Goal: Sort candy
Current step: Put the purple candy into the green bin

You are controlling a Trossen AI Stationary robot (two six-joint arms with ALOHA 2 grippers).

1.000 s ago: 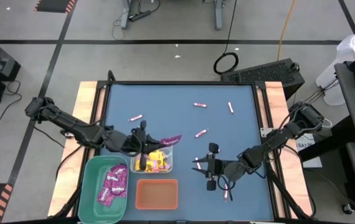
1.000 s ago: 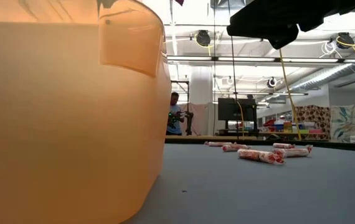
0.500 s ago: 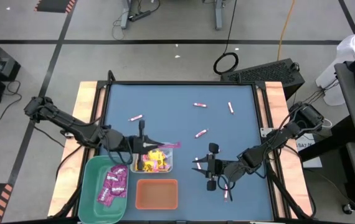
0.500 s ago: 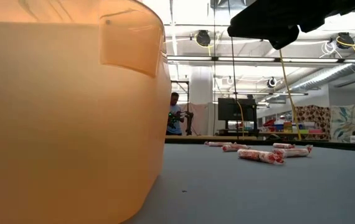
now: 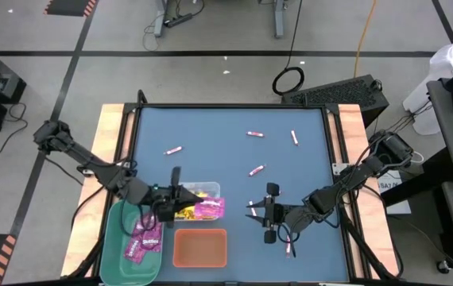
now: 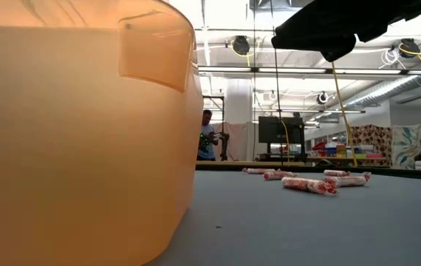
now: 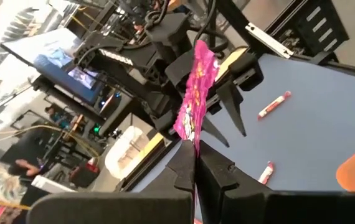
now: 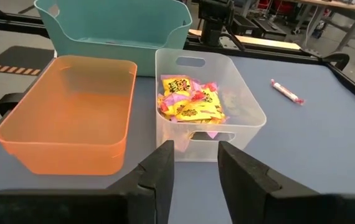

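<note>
My left gripper (image 5: 187, 206) is shut on a magenta candy packet (image 5: 209, 208) and holds it over the clear bin (image 5: 211, 191), where yellow packets (image 8: 190, 102) lie. More magenta packets (image 5: 143, 234) lie in the green bin (image 5: 115, 230). Pink-and-white sticks (image 5: 256, 170) lie scattered on the blue table. My right gripper (image 5: 257, 213) hangs open right of the bins, facing them, with nothing between its fingers (image 8: 162, 165). One stick (image 5: 251, 208) shows beside its fingertips in the high view. My left gripper pinches the magenta packet by one end edge (image 7: 192, 138) between its two fingertips (image 7: 184, 163). The fingers come about level from the table's left. The packet sticks out beyond the fingertips, lifted clear above the clear bin.
The orange bin (image 5: 200, 248) stands at the near edge, right of the green bin, and fills the left of the low view (image 6: 77, 133). More sticks (image 5: 288, 248) lie at the far side (image 5: 254, 134) and near the right arm. A person (image 6: 209, 140) stands far behind the table.
My left gripper has moved toward the near edge and a little left, and has rolled about its own pointing line. The magenta packet has turned with it and now shows its broad face from above, over the clear bin's near part.
</note>
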